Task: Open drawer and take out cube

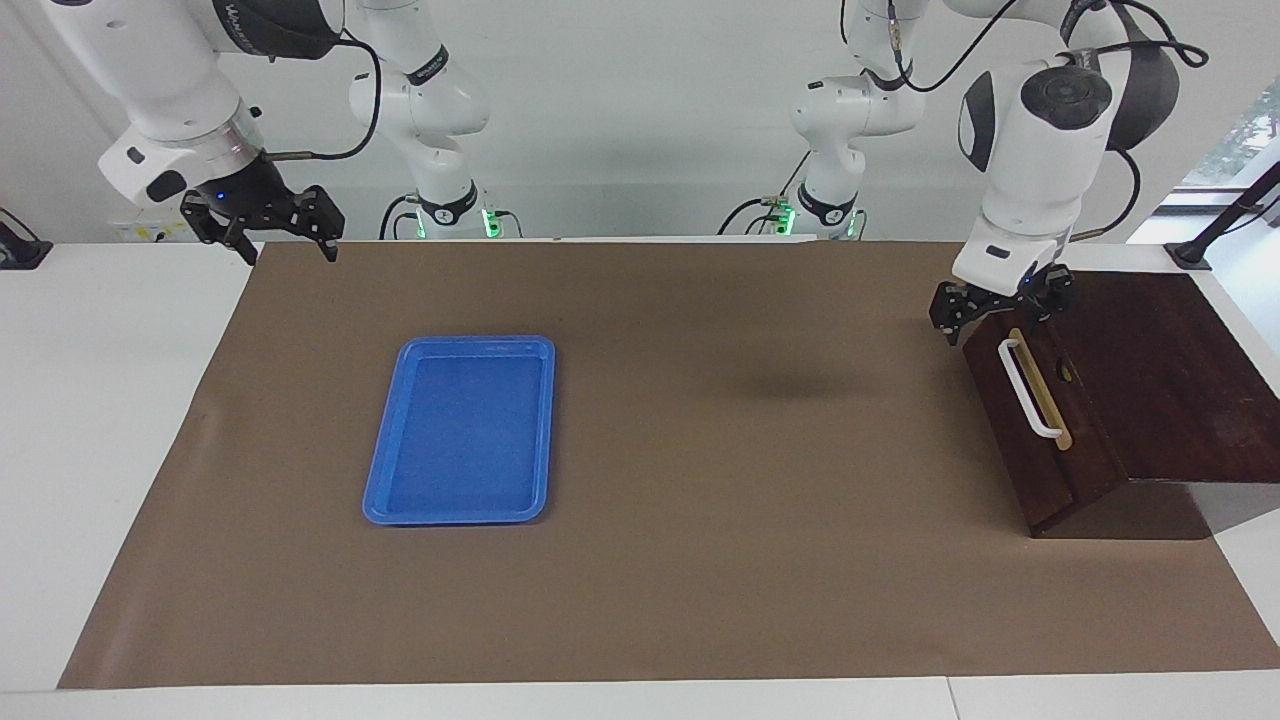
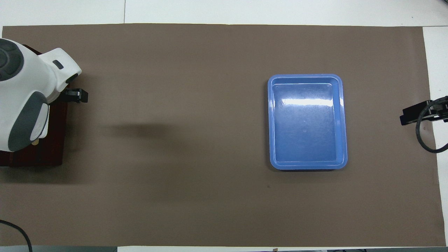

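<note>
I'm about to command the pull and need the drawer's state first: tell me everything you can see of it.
The drawer is shut, its dark brown wooden front flush with the box at the left arm's end of the table. A white bar handle stands off a tan strip across the front. The left gripper is at the handle's end nearer the robots; contact is unclear. The overhead view mostly hides the drawer under the arm.

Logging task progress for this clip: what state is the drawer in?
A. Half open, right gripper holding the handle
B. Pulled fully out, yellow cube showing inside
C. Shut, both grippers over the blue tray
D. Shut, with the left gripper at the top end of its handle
D: the drawer front sits flush with its box, no interior or cube shows, and the left gripper is at the top end of the white bar handle.
</note>
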You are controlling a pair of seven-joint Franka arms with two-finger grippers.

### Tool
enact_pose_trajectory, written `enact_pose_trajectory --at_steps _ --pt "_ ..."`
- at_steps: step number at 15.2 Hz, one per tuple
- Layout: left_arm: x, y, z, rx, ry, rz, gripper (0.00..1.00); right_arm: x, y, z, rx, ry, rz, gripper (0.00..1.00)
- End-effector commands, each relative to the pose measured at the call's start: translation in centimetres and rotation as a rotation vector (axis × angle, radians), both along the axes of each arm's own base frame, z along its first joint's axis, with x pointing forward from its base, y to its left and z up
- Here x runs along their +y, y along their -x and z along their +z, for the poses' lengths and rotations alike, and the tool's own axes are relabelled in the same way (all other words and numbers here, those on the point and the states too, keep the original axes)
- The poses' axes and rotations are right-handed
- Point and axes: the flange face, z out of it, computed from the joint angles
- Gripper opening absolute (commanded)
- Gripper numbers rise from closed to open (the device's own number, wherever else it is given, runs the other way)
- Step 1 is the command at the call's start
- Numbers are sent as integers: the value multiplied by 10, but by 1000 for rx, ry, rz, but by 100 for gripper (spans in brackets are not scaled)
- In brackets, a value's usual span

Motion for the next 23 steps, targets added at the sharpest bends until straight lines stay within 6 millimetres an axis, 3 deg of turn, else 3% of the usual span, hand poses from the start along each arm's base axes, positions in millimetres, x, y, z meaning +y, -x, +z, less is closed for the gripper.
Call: enact_pose_trajectory --at_steps 1,6,10,16,20,23 --pt "16 -3 -16 -25 -53 -11 100 1 5 1 -2 6 -18 100" --pt "44 -2 -37 -29 -48 5 100 1 5 1 -2 6 -18 100" --pt "53 4 -55 3 -71 1 100 1 5 1 -2 6 -18 100" --pt "49 3 -61 4 -66 -19 100 1 5 1 -2 6 -18 100" --pt "34 4 -64 4 -63 -48 100 1 5 1 -2 6 -18 100" --pt "10 5 -62 0 -56 -87 100 1 5 1 -2 6 -18 100"
